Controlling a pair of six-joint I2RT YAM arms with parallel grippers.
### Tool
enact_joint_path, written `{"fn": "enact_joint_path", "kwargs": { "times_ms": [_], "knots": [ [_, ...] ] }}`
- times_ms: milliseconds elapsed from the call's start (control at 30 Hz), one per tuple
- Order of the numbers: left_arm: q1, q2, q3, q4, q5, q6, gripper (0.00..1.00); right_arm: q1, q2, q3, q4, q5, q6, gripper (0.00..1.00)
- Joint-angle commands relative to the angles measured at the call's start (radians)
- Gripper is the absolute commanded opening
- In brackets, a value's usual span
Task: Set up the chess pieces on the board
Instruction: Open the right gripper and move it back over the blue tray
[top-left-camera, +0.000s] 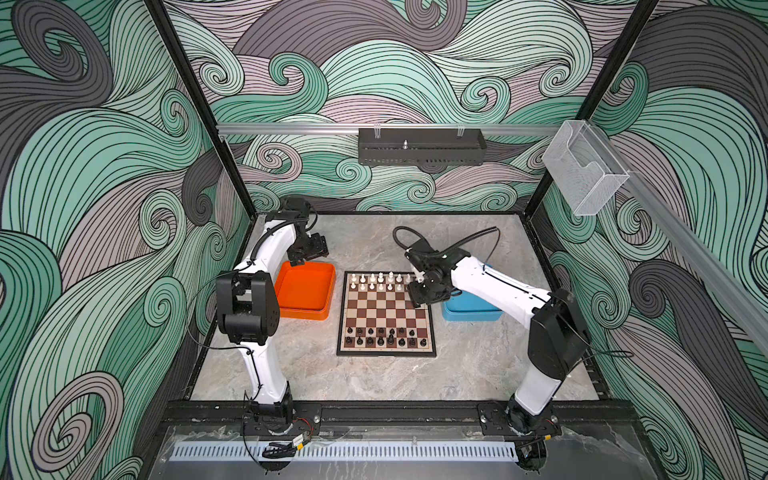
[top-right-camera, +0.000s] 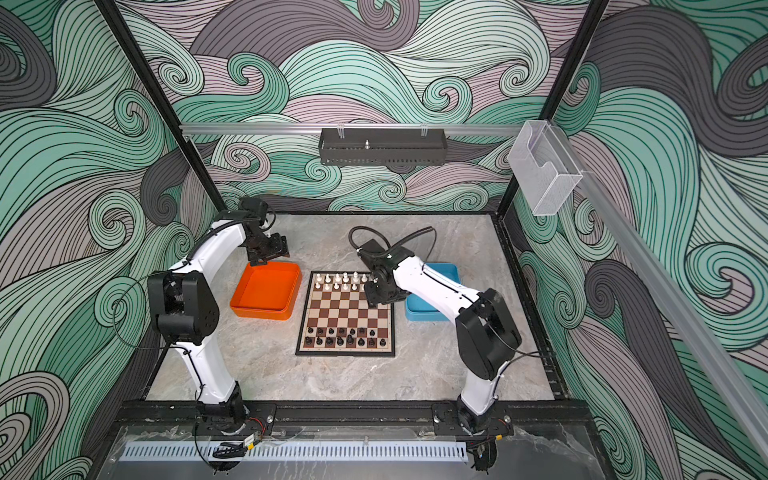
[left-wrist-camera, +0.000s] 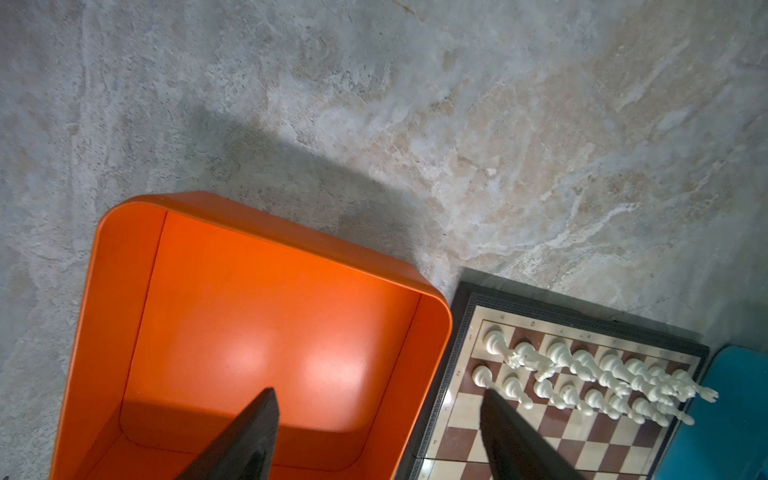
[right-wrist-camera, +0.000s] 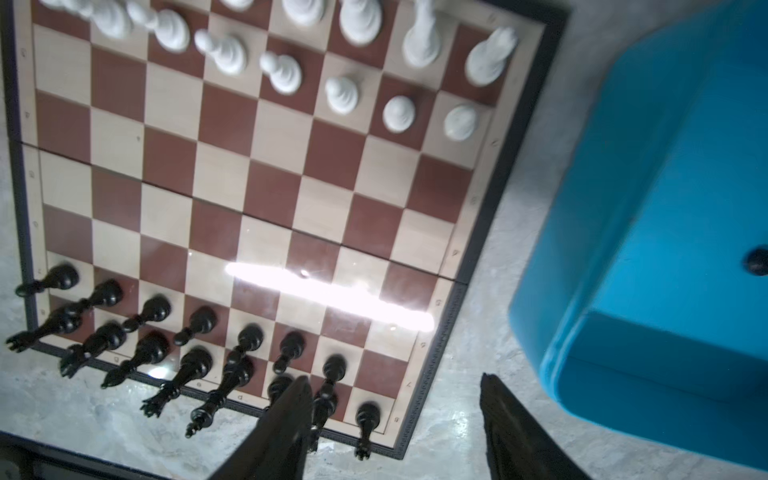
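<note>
The board (top-left-camera: 386, 309) lies mid-table in both top views (top-right-camera: 345, 309). White chess pieces (top-left-camera: 380, 282) fill its two far rows, and black chess pieces (top-left-camera: 384, 336) stand in its two near rows. One black piece (right-wrist-camera: 757, 262) lies in the blue tray (right-wrist-camera: 665, 208). My right gripper (top-left-camera: 419, 291) hovers over the board's far right corner and hides it in both top views. In the right wrist view this gripper (right-wrist-camera: 395, 378) is open with nothing between its fingers. My left gripper (left-wrist-camera: 378, 392) is open and empty above the far edge of the orange tray (left-wrist-camera: 249, 332).
The orange tray (top-left-camera: 305, 291) sits left of the board and holds nothing that shows. The blue tray (top-left-camera: 471, 316) sits right of the board, partly under the right arm. Bare marble table (top-left-camera: 374, 374) lies in front of the board.
</note>
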Motion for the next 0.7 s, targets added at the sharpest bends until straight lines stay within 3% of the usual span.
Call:
{"fn": "enact_joint_path", "kwargs": {
  "times_ms": [0,67,133,300,433,667],
  "knots": [
    [-0.002,-0.044,-0.028,0.045,0.023,0.009,0.79,-0.086,-0.04,0.025,-0.017,0.069,-0.045,0.77],
    [-0.009,-0.06,-0.041,0.069,0.034,0.026,0.79,-0.131,-0.059,0.025,-0.018,0.079,-0.061,0.84],
    [-0.019,-0.057,-0.043,0.085,0.07,0.057,0.81,-0.181,-0.073,0.028,-0.016,0.096,-0.08,0.99],
    [-0.086,-0.045,-0.037,0.116,0.164,0.145,0.85,-0.324,-0.087,0.017,-0.012,0.104,-0.092,1.0],
    [-0.131,-0.043,-0.03,0.107,0.163,0.205,0.9,-0.459,-0.065,-0.008,-0.012,0.008,-0.095,1.0],
    [-0.176,-0.049,-0.03,0.097,0.194,0.275,0.99,-0.583,0.043,-0.004,-0.013,-0.035,-0.112,0.99]
  ]
}}
